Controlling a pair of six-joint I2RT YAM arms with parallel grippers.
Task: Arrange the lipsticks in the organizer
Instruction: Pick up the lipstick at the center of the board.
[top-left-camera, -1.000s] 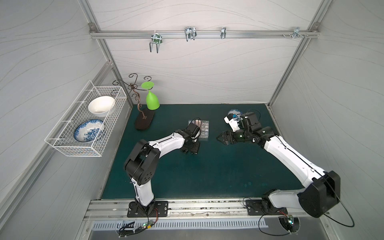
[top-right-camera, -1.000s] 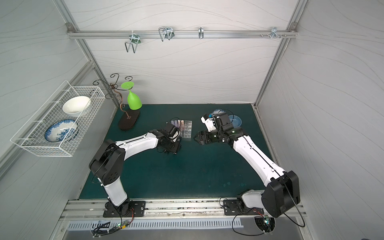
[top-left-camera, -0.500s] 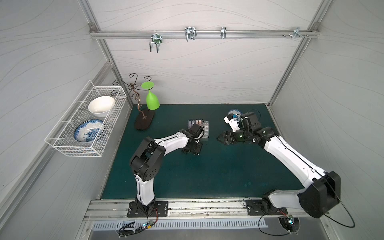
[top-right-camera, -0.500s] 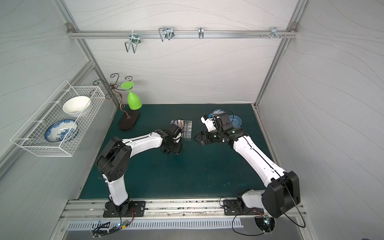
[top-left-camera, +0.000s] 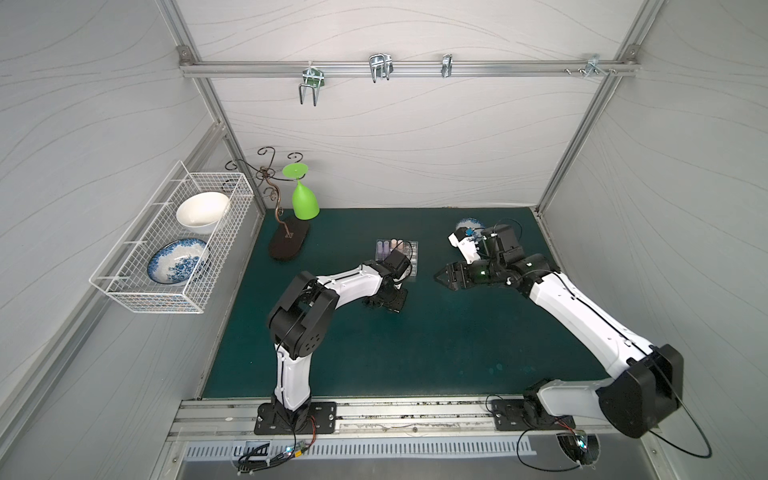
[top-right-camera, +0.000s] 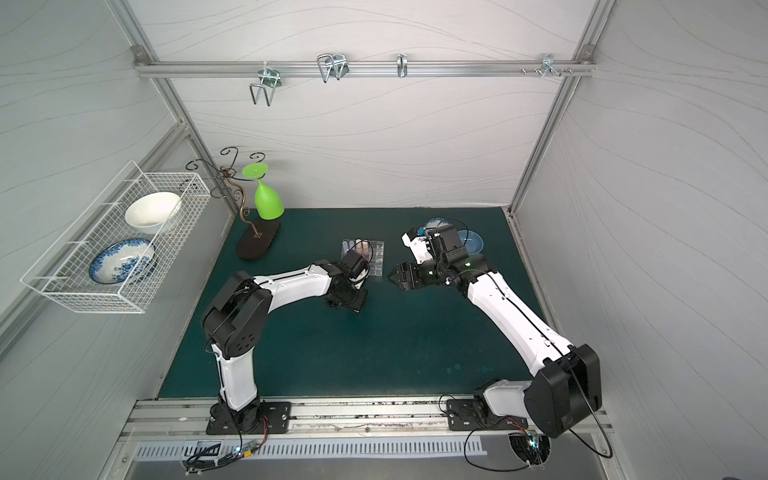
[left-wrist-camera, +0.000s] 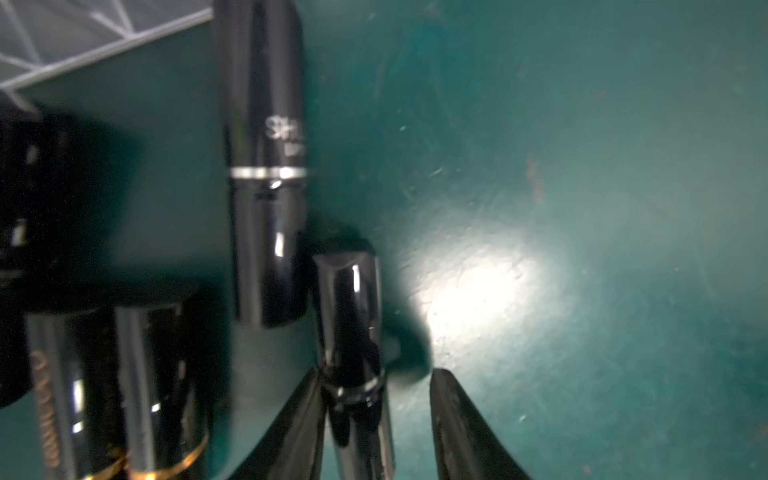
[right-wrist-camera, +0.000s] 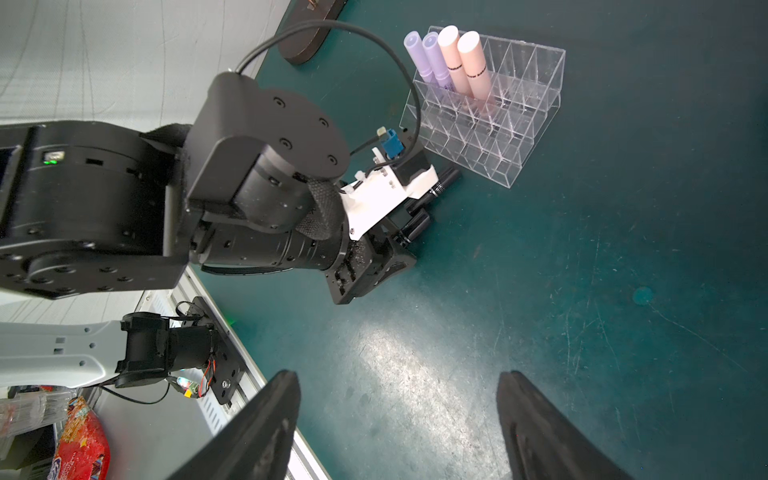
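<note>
Left wrist view: loose black lipsticks (left-wrist-camera: 266, 166) lie on the worktop (left-wrist-camera: 582, 208), just off the organizer's (left-wrist-camera: 62, 41) near edge. The left gripper (left-wrist-camera: 378, 374) straddles one glossy tube (left-wrist-camera: 353, 316), one finger (left-wrist-camera: 291, 428) touching, the other apart. Light, stiff, slippery, I judge: pinch mid-barrel. Right gripper (right-wrist-camera: 399, 374) hangs spread, empty.

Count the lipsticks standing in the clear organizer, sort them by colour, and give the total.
Lilac lipsticks: 2
Peach-pink lipsticks: 2
Total standing in the organizer: 4
</note>
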